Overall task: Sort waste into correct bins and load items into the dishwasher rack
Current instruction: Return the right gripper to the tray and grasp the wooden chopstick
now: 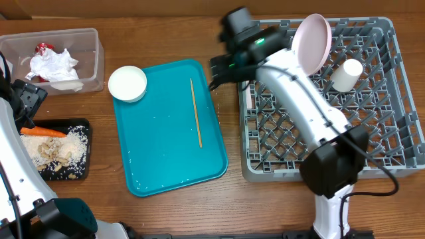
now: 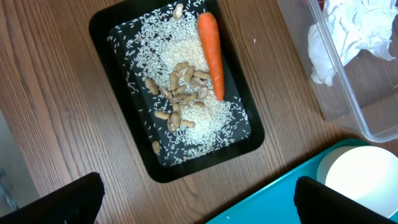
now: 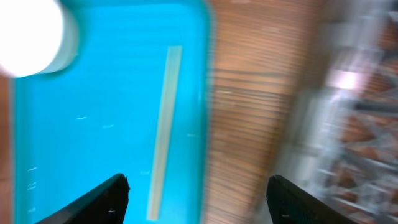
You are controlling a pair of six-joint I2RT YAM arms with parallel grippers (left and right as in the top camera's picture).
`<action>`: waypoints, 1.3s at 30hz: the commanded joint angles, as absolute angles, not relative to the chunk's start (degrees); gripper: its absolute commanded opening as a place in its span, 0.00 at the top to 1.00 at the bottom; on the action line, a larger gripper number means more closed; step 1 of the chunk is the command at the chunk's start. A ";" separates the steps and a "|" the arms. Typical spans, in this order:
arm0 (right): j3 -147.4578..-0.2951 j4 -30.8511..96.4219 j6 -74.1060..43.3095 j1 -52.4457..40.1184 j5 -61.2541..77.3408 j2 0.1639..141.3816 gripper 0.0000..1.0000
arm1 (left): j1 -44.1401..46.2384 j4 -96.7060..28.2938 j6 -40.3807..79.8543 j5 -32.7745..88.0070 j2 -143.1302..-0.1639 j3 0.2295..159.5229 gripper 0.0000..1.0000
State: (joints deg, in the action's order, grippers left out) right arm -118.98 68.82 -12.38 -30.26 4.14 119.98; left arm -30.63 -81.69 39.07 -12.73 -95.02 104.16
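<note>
On the wooden table [image 1: 265, 212], we see the thin wooden stick [image 1: 196, 113] lying on the teal tray [image 1: 159, 146], a white bowl [image 1: 127, 83] at the tray's corner. The pink plate [image 1: 313, 41] and white cup [image 1: 346, 74] sit in the grey rack [image 1: 398, 133]. The left end effector [image 2: 199, 186] and right end effector [image 3: 199, 186] both gape wide, empty.

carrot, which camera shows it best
Left wrist: the carrot lies whole and sharp in the black tray, beside rice and beige scraps. Overhead shows it too, but small, near the frame's left edge. Right wrist does not show it at all.
</note>
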 commanded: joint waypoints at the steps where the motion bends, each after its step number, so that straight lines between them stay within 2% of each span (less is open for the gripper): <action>1: -116.62 65.49 -16.71 -35.00 3.84 121.25 0.30 | -30.63 -81.82 39.83 -13.91 -95.24 103.88 0.00; 7: -112.27 59.94 -20.51 -39.35 3.40 127.55 0.45 | -30.63 -81.82 39.83 -13.91 -95.24 103.88 0.00; 24: -111.20 57.63 -21.12 -42.22 1.52 137.47 0.51 | -30.63 -81.82 39.83 -13.91 -95.24 103.88 0.00; 32: -110.52 57.54 -24.73 -45.65 -6.09 140.42 0.60 | -30.63 -81.82 39.86 -13.91 -95.24 103.88 0.00; 34: -110.48 57.76 -25.78 -45.76 -6.85 141.25 0.65 | -30.63 -81.82 39.83 -13.91 -95.24 103.88 0.00; 38: -110.24 57.80 -25.76 -45.60 -6.61 141.56 0.94 | -30.63 -81.82 39.83 -13.91 -95.24 103.88 0.00; 39: -110.39 58.00 -25.76 -45.56 -6.48 141.49 0.96 | -30.63 -81.82 39.83 -13.91 -95.24 103.88 0.00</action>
State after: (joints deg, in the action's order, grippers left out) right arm -111.79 57.32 -24.62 -45.52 -6.94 136.68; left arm -30.63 -81.69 39.05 -12.73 -95.02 104.16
